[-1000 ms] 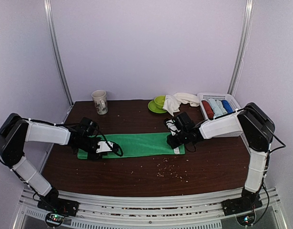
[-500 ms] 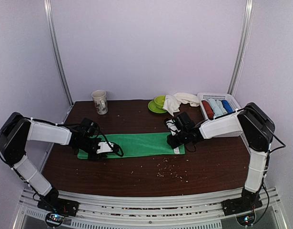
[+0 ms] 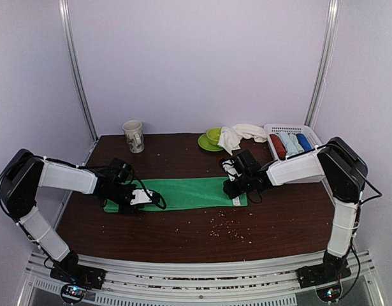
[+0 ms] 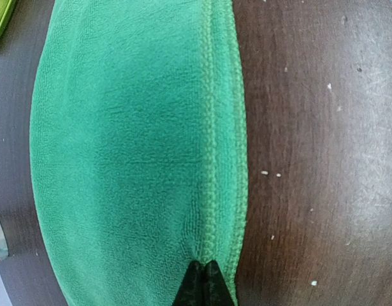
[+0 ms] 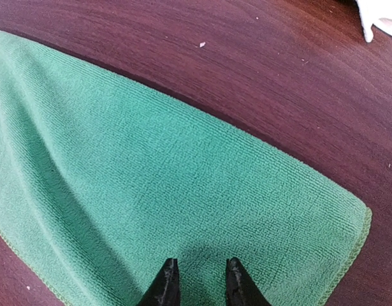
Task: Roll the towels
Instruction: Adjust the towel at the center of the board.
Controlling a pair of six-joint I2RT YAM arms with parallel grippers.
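Green towel (image 3: 189, 193) lies flat and lengthwise on the bench (image 3: 183, 239), probably spread so it can be rolled from one end. At its left end the left pincer (image 4: 205, 280) is closed, tips meeting on the hem; I cannot tell whether cloth is caught. At its right end the right pincer (image 5: 197, 280) stands partly open, gripping nothing, apparently pinning the cloth. Behind that end lies the cream towel (image 3: 241, 132), beside a white basket (image 3: 286, 126) holding red, pale blue and dark blue rolls.
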